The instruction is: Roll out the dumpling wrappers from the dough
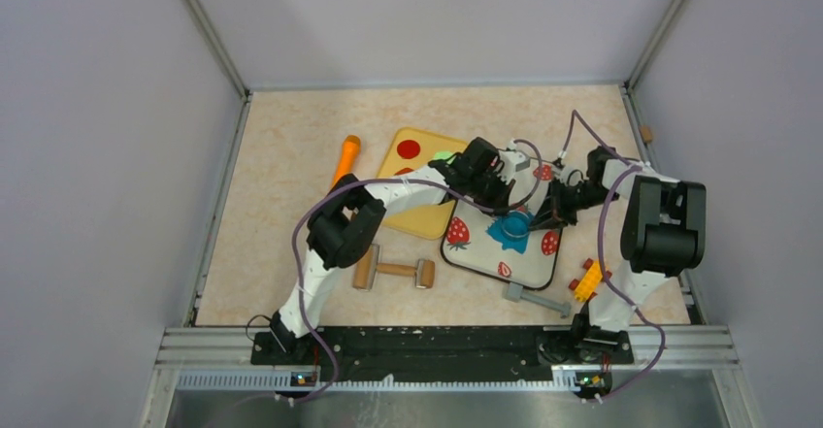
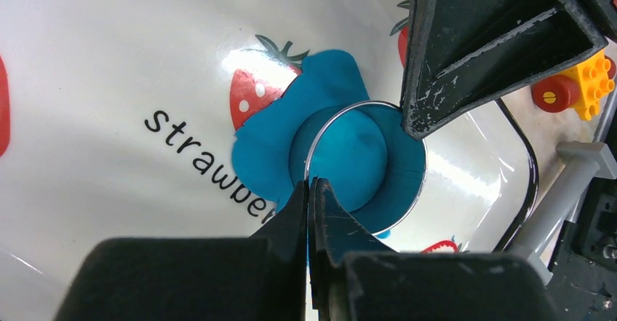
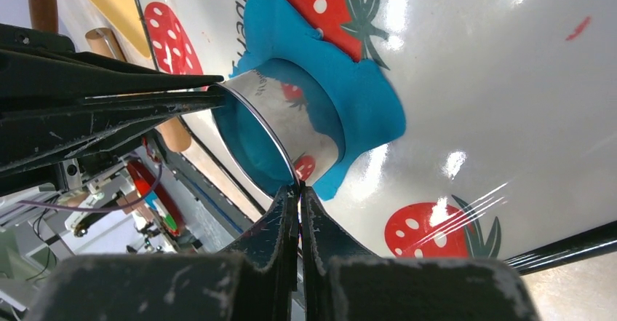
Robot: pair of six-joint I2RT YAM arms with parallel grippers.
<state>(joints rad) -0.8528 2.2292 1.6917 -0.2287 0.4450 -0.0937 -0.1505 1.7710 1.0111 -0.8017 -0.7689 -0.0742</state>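
Observation:
The dough [image 1: 501, 235] is a flattened, ragged blue patch on the strawberry mat [image 1: 477, 253]. A shiny metal ring cutter [image 1: 517, 222] stands pressed into it. In the left wrist view the ring [image 2: 409, 203] encloses a clean round blue disc [image 2: 348, 157], the wrapper shape, with ragged dough [image 2: 273, 143] around it. My left gripper [image 2: 311, 183] is shut on the ring's near rim. My right gripper [image 3: 299, 188] is shut on the opposite rim of the cutter [image 3: 302, 121]. Both grippers [image 1: 499, 201] [image 1: 545, 216] meet over the mat.
A yellow board [image 1: 419, 216] at the left carries a red disc [image 1: 409, 148] and a green disc [image 1: 444, 155]. An orange tool [image 1: 345, 160] lies beyond it. A wooden rolling pin [image 1: 393, 271], a grey tool [image 1: 537, 300] and yellow-red toy blocks [image 1: 586, 279] lie near the front.

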